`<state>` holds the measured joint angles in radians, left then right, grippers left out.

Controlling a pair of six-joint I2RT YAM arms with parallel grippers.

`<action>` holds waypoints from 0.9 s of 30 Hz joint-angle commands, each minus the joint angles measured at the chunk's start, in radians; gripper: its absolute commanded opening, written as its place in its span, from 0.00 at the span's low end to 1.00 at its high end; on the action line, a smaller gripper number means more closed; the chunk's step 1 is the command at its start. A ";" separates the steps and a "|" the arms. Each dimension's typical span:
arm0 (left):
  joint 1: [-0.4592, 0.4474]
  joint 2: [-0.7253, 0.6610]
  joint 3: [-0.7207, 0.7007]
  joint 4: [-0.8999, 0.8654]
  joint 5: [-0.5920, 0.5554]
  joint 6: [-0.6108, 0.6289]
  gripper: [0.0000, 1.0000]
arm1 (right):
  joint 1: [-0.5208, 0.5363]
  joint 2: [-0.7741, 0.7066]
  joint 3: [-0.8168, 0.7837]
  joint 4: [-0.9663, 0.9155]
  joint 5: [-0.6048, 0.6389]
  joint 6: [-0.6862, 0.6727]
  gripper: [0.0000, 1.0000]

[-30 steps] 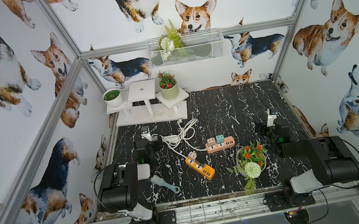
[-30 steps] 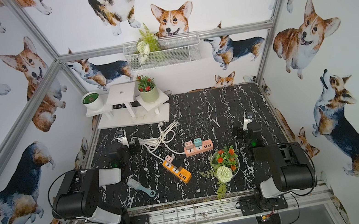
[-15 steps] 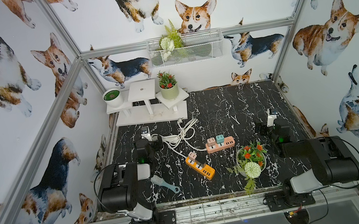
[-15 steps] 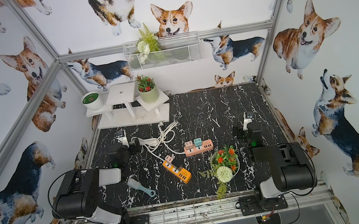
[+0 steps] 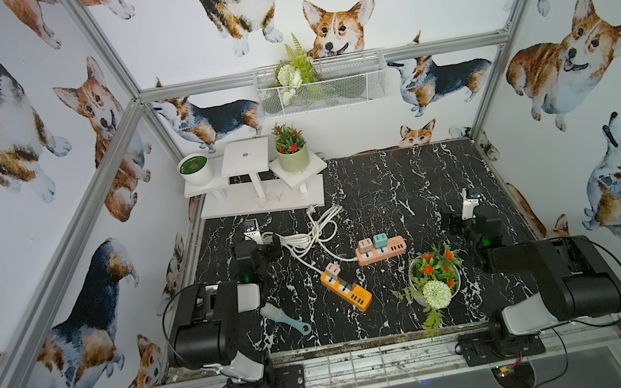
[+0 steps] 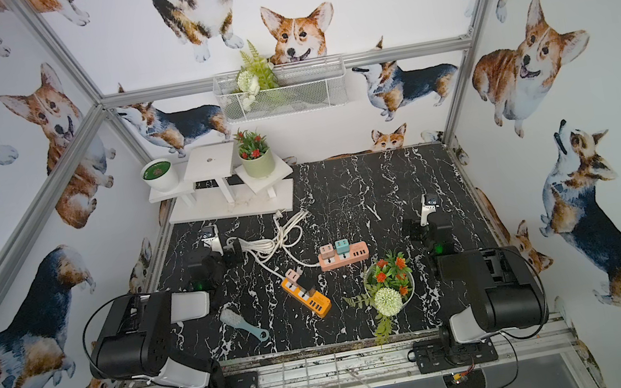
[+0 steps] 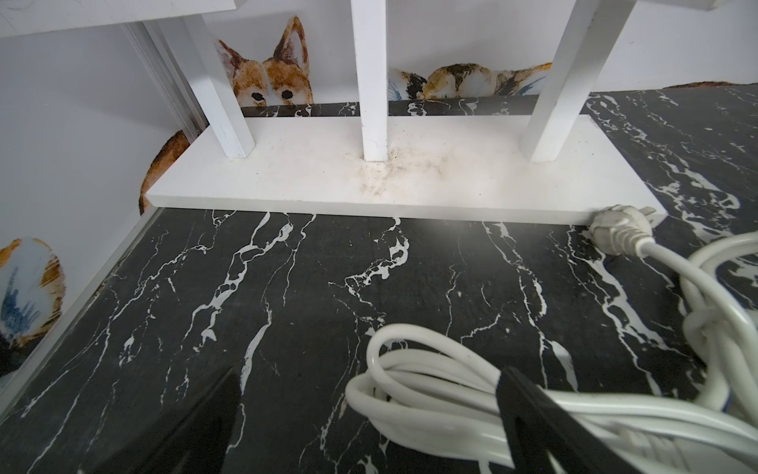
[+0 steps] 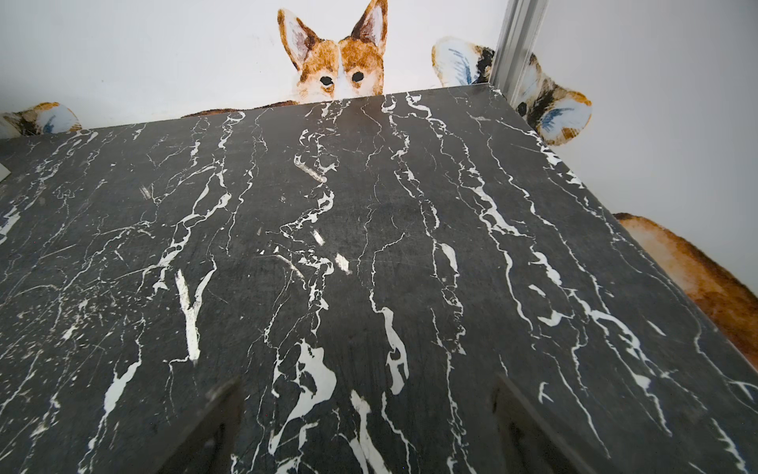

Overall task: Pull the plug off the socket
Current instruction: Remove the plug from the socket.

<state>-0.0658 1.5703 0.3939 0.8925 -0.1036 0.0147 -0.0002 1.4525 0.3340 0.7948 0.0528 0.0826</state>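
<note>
Unchanged since a second ago: left gripper (image 5: pixel 258 249) and right gripper (image 5: pixel 471 222) both spread wide, empty, well apart from pink cube plug (image 5: pixel 333 270) seated in orange plastic power strip (image 5: pixel 354 296) between them; best to pin strip, pull plug straight out.

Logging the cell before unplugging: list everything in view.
power strips: 2, orange and salmon, table centre
adapters: 3, two pink, one teal, plugged into strips
dark plug: 1, on orange strip
cable: 1 bundle, white, left of centre
brush: 1, light blue, front left
flower bowl: 1, orange and white, front right
stand: 1, white, back left
pots: 2, white and green, on stand
basket: 1, white wire, back wall
table: 1, black marble
left tool: 1, black, open, at cable
right tool: 1, black, open, over bare table
</note>
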 commanded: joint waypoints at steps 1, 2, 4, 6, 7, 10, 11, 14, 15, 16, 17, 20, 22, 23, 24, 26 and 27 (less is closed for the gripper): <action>0.001 -0.003 0.000 0.011 0.004 0.000 1.00 | 0.001 -0.001 0.000 0.020 0.002 -0.007 1.00; 0.001 -0.003 -0.001 0.011 0.004 0.001 1.00 | 0.001 -0.001 0.001 0.018 0.002 -0.006 1.00; 0.000 -0.003 -0.001 0.011 0.004 0.001 1.00 | 0.001 -0.001 0.002 0.018 0.002 -0.006 1.00; 0.001 -0.003 -0.001 0.010 0.004 0.001 1.00 | 0.000 -0.003 0.003 0.015 0.002 -0.006 1.00; 0.001 -0.003 -0.001 0.011 0.003 0.001 1.00 | 0.000 -0.003 0.002 0.014 0.002 -0.006 1.00; 0.001 -0.003 0.000 0.011 0.004 0.001 1.00 | 0.001 -0.001 0.002 0.018 0.002 -0.006 1.00; 0.001 -0.003 0.002 0.010 0.004 0.001 1.00 | 0.001 0.001 0.001 0.023 0.002 -0.006 1.00; 0.001 -0.005 -0.003 0.013 0.003 0.001 1.00 | 0.000 -0.001 -0.001 0.024 0.001 -0.008 1.00; 0.000 -0.020 -0.013 0.024 -0.011 0.003 1.00 | 0.001 -0.006 -0.007 0.038 0.005 -0.005 1.00; -0.013 -0.057 -0.014 -0.001 -0.051 0.004 1.00 | 0.001 -0.030 -0.011 0.029 0.023 0.000 1.00; -0.035 -0.104 -0.005 -0.055 -0.112 0.010 1.00 | 0.008 -0.072 -0.010 -0.014 0.057 0.002 1.00; -0.103 -0.228 0.001 -0.151 -0.220 0.050 1.00 | 0.028 -0.207 -0.001 -0.140 0.122 0.003 1.00; -0.131 -0.283 0.015 -0.181 -0.274 0.068 1.00 | 0.035 -0.266 -0.009 -0.156 0.148 0.001 1.00; -0.132 -0.309 0.035 -0.213 -0.290 0.060 1.00 | 0.037 -0.305 -0.007 -0.175 0.164 0.004 1.00; -0.132 -0.326 0.056 -0.245 -0.305 0.057 1.00 | 0.039 -0.340 0.003 -0.196 0.181 0.010 1.00; -0.132 -0.357 0.112 -0.311 -0.335 0.037 1.00 | 0.040 -0.393 0.038 -0.228 0.211 0.020 1.00; -0.132 -0.368 0.150 -0.354 -0.340 0.028 1.00 | 0.041 -0.412 0.069 -0.246 0.221 0.017 1.00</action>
<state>-0.1951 1.2354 0.4702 0.6724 -0.3557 0.0513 0.0387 1.0904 0.3473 0.6193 0.1959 0.0837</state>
